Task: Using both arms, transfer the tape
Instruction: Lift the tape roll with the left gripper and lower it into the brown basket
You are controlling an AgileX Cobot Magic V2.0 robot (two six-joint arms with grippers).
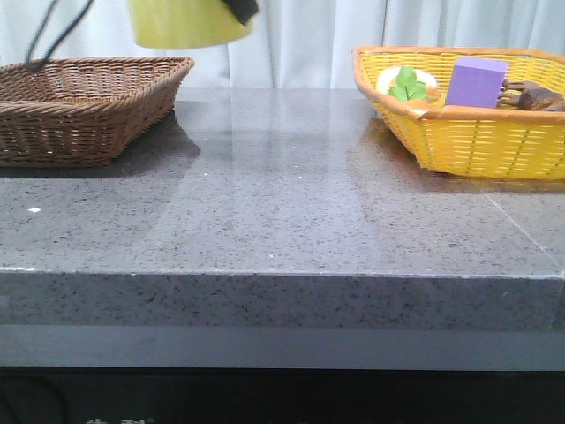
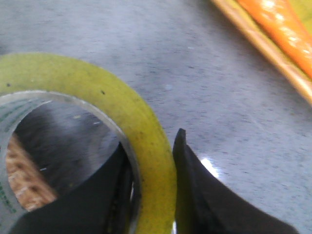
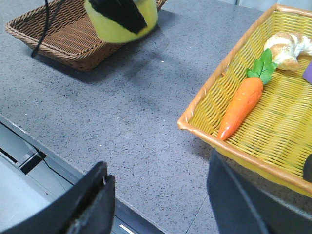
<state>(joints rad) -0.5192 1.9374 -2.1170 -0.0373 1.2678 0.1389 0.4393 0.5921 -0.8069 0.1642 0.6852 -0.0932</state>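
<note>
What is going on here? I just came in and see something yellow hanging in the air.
The left gripper is shut on the tape, one finger inside the ring and one outside, holding it above the table near the brown basket. The right gripper is open and empty, over the table edge beside the yellow basket, which holds a carrot, bread and a purple block. The handover is done.

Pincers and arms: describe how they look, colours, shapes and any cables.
Both pincers are black plastic. The left pincer has angular, pointed fingers; the right pincer has broad, wedge-shaped fingers. A thin black cable trails from the left arm.
</note>
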